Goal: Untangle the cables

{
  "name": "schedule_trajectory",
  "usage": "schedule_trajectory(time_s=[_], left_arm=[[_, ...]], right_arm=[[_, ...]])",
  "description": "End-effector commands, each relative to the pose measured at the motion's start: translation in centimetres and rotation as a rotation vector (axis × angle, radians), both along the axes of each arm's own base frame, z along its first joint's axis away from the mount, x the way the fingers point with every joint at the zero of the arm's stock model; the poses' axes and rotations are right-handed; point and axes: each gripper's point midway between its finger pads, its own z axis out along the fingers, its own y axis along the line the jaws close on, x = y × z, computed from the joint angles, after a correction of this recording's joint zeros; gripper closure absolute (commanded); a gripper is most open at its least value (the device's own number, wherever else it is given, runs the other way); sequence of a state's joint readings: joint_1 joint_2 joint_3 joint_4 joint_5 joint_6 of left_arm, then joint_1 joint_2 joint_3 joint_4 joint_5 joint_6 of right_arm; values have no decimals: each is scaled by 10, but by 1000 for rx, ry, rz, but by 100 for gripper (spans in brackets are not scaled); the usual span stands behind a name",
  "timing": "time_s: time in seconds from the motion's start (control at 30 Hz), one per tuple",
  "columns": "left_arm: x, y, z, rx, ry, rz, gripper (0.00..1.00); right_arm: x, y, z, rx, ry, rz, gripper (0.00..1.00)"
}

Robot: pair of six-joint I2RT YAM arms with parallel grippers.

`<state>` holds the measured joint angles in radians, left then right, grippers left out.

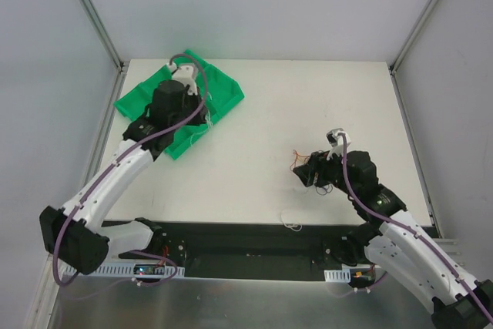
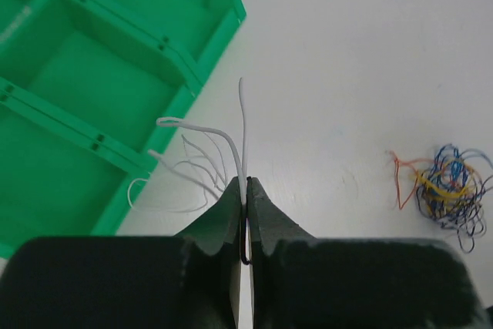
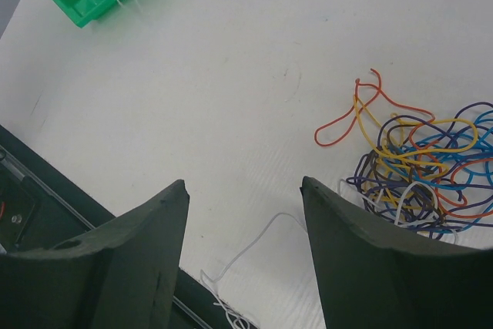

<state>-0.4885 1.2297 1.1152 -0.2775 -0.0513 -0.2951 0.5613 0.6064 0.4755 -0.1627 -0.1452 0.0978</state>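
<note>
The cables lie as a small tangle (image 3: 420, 167) of blue, purple, orange, yellow and red wires on the white table, right under my right gripper (image 3: 245, 186). That gripper is open with nothing between its fingers. In the left wrist view the tangle (image 2: 451, 190) shows far to the right. My left gripper (image 2: 246, 182) is shut on a thin white cable (image 2: 242, 129) that sticks up past its tips. Several more white cables (image 2: 192, 167) fan out beside the green tray (image 2: 92, 75). In the top view the left gripper (image 1: 202, 117) hangs over the tray's right edge.
The green compartment tray (image 1: 223, 86) sits at the back left of the table. A loose white wire (image 3: 254, 248) trails over the table's front edge (image 1: 291, 226). The dark base rail (image 1: 254, 248) runs along the near side.
</note>
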Motion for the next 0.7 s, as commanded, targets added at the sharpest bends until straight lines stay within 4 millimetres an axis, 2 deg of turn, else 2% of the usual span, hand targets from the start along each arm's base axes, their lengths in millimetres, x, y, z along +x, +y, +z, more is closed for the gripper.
schedule_trajectory(time_s=[0.0, 0.17, 0.3, 0.4, 0.5, 0.57, 0.67], left_arm=[[16, 33, 52, -53, -187, 69, 100], [44, 78, 93, -118, -294, 209, 100], [62, 111, 94, -113, -306, 294, 100], [72, 118, 76, -133, -309, 253, 100], [76, 115, 59, -210, -293, 168, 100], [79, 120, 62, -234, -325, 149, 100], [81, 115, 70, -238, -362, 105, 100]], right_arm=[[7, 2, 12, 20, -40, -5, 36], [6, 5, 12, 32, -34, 5, 36], [4, 2, 11, 32, -37, -4, 36], [4, -1, 12, 34, -41, -18, 36], [4, -2, 9, 31, -35, -27, 36], [4, -3, 10, 26, -37, -31, 36], [6, -3, 10, 22, -34, -32, 36]])
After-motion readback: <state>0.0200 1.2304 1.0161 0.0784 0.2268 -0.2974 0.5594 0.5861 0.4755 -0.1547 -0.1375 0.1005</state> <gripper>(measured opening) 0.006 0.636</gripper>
